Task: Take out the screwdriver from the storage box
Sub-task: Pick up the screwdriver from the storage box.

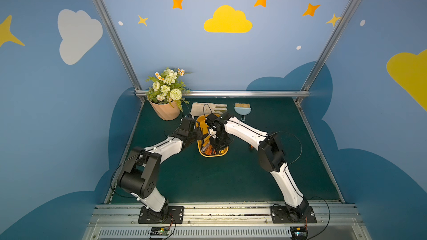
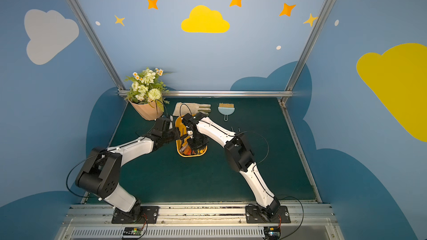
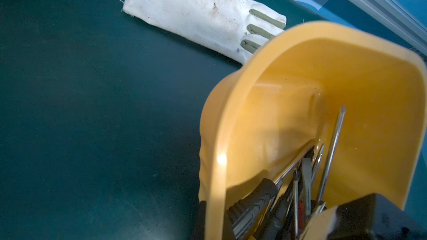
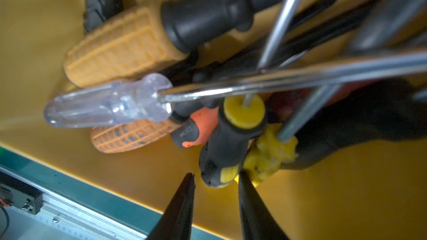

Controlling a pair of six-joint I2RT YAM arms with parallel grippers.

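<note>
I have the left gripper [image 1: 200,135] pressed together on the box [image 1: 213,156] wall at its 9 o'clock side, apparently to steady it, while the right gripper [image 4: 215,174], spread, lines up on the black-yellow screwdriver [image 4: 231,139] piled at the box's 6 o'clock end.

Dark green desk [image 1: 208,181], back row left to right: peach flower pot [image 1: 164,111] with white and yellow artificial flowers [image 1: 166,84] in the far-left corner, beige glove [image 1: 198,108] lying flat near it – cuff toward the pot, dirt-speckled, green strips on the fingers – then a small blue brush [image 1: 242,109], tan bristles toward the back wall.
</note>
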